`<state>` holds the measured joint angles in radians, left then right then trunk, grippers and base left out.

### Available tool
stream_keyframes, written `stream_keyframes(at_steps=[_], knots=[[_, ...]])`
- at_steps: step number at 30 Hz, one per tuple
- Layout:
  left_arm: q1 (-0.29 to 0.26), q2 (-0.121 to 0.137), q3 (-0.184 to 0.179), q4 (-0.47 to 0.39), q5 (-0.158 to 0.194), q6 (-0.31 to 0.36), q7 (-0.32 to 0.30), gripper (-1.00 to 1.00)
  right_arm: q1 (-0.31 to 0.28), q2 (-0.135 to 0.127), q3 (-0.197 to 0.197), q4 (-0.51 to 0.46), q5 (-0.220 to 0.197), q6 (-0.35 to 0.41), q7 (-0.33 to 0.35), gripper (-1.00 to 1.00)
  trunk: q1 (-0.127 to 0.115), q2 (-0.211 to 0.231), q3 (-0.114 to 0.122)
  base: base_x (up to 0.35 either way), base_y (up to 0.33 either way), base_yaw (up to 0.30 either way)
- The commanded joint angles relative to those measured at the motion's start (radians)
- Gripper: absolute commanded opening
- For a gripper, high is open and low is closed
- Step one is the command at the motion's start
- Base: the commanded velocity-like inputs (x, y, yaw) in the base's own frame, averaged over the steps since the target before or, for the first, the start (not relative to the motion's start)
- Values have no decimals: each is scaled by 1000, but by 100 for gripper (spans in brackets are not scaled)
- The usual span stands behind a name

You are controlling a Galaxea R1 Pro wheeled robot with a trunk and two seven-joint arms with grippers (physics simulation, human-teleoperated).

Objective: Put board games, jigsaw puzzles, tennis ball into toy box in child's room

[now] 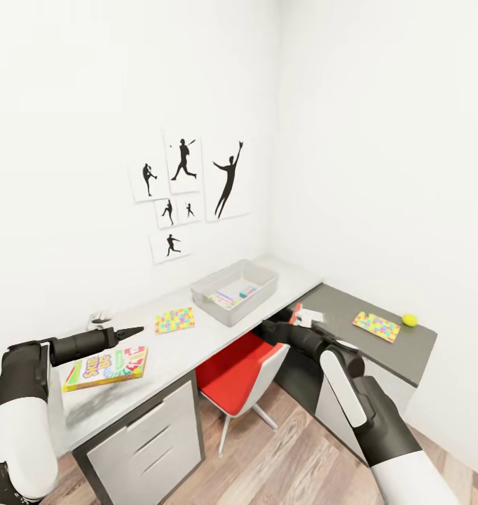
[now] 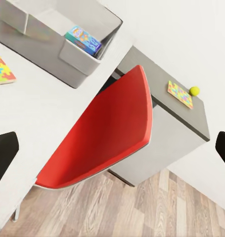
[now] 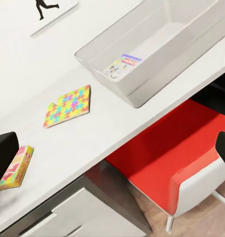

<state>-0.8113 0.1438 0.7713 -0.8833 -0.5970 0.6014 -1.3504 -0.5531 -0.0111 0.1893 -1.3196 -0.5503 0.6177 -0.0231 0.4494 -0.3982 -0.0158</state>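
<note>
Even, bright, diffuse light is seen throughout; no single source can be picked out. The white walls (image 1: 379, 140) are nearly washed out. A soft shadow is cast on the table (image 1: 197, 344) beneath the left arm (image 1: 85, 342). Straight lines are bent towards the head view's edges. Slight softness is noticed everywhere.

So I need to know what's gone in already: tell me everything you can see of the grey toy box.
The toy box is a shallow, light grey rectangular tray, plastic-looking, with sloping walls and a rim. It sits flat on the pale desk top, near the edge above the red chair, with nothing gripping it. Inside lies at least one flat printed game box; the left wrist view shows a blue one against a wall. A jigsaw puzzle lies beside the tray, apart.
</note>
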Motion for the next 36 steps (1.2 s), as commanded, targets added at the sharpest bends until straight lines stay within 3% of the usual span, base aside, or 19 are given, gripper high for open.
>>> stream_keyframes(at_steps=[1,30,36], knots=[[-2,-1,4,0,-9,10,-9,100,-1,-1,1,-1,-3,4,-2,100,1,-2,-2,0,56,286],[-2,1,5,1,-9,5,-3,100,-1,1,4,8,-5,4,-4,100,1,-2,-2,0,6,290],[-2,1,5,3,-9,8,67,100,-1,2,5,8,-5,3,-4,100,1,-2,-2,0,0,290]])
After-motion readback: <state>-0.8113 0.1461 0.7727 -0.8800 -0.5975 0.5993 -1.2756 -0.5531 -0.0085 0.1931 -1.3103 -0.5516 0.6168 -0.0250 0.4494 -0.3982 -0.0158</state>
